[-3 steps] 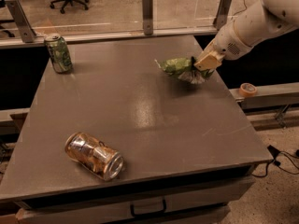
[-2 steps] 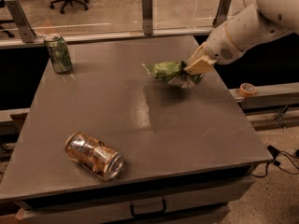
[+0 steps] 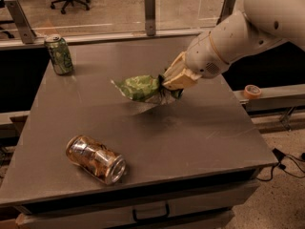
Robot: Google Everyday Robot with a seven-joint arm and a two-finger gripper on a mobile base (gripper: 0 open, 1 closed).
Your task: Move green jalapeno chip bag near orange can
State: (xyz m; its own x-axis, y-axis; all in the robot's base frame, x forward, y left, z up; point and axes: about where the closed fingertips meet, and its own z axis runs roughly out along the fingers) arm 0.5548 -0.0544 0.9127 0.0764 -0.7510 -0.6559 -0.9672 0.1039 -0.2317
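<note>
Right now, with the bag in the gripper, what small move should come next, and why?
Probably carry the green jalapeno chip bag toward the orange can, then lower it beside it. The gripper is shut on the bag's right end above the middle of the table, and the bag seems lifted. The can lies on its side near the front edge, well apart from the bag.

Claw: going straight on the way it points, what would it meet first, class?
The claw, over mid-table gripping the green jalapeno chip bag, points down-left; probably the table first, perhaps the orange can; depth is unclear.
</note>
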